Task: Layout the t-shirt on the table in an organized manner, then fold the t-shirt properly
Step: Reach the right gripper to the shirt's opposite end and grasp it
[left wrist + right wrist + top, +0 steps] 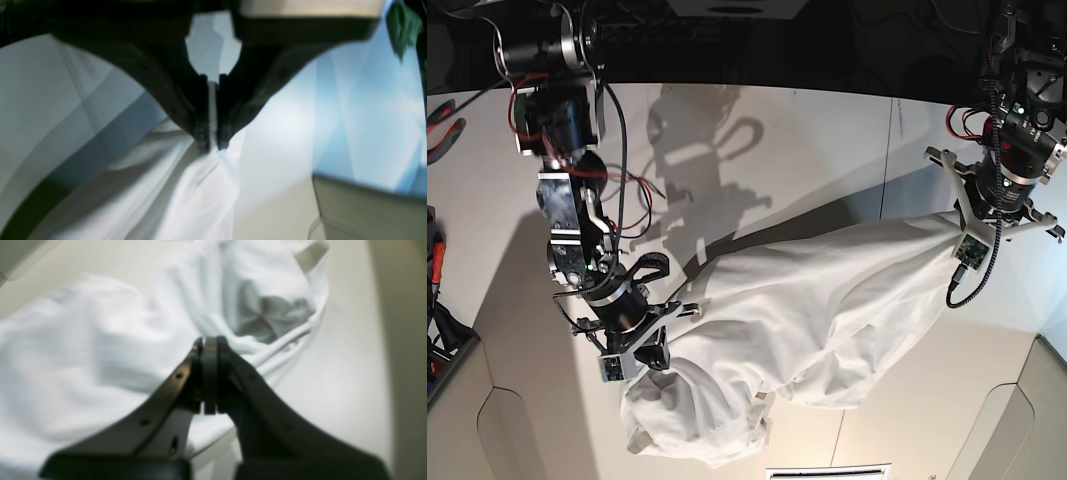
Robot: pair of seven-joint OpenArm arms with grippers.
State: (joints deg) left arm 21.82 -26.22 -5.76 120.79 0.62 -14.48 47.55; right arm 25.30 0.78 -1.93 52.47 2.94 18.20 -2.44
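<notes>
The white t-shirt (827,300) lies wrinkled across the table (757,150), stretched from a bunched heap at the near left up to the right. My left gripper (962,225) is at the shirt's right end. In the left wrist view this gripper (213,146) is shut on a pinch of the t-shirt (186,193), and the cloth fans down from its tips. My right gripper (642,365) hangs over the bunched left end. In the right wrist view it (209,340) is shut with no cloth between its fingers. The crumpled t-shirt (83,350) lies just below on the table (333,380).
Rounded cut-outs (517,430) (1002,430) mark the table's near edge. A thin dark seam line (887,150) runs across the table at the right. Red and black cables (622,190) hang along the arm on the left of the base view. A red-handled tool (439,125) lies at the far left.
</notes>
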